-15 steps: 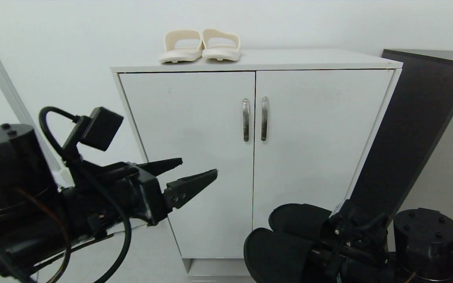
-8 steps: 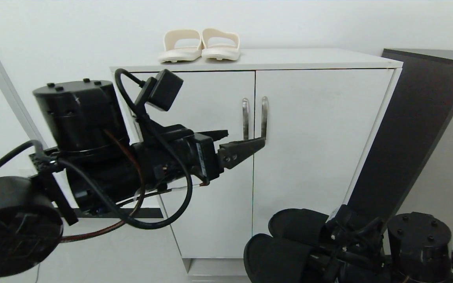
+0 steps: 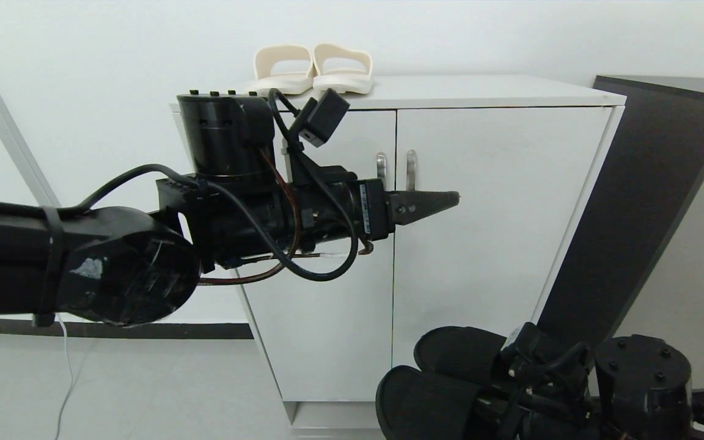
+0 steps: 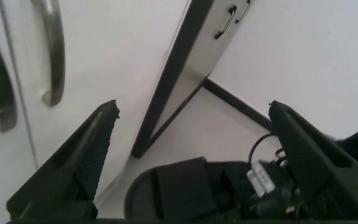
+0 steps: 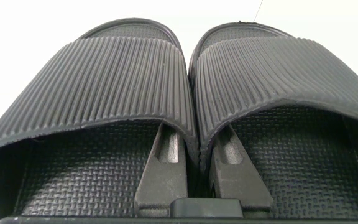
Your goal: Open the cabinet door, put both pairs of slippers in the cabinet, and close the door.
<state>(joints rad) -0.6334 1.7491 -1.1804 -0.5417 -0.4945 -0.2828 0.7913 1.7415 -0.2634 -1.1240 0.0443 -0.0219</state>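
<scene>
A white two-door cabinet (image 3: 492,201) stands shut, with two metal handles (image 3: 411,164) side by side at its middle. A cream pair of slippers (image 3: 312,68) rests on its top, towards the left. My left gripper (image 3: 443,200) is open at handle height, just in front of the doors; in the left wrist view (image 4: 194,109) nothing is between its fingers, and the handles (image 4: 53,50) lie off to one side. Low at the right, my right gripper (image 3: 526,373) is shut on the black pair of slippers (image 3: 443,373), its fingers (image 5: 163,171) clamping the two inner side walls (image 5: 194,124) together.
A tall dark cabinet (image 3: 639,201) leans in right beside the white one. A white wall lies behind and to the left. Pale floor (image 3: 144,391) spreads in front of the cabinet.
My left arm has risen from low left and swung right, bringing its open gripper level with the door handles. The right arm with the black slippers has barely shifted.
</scene>
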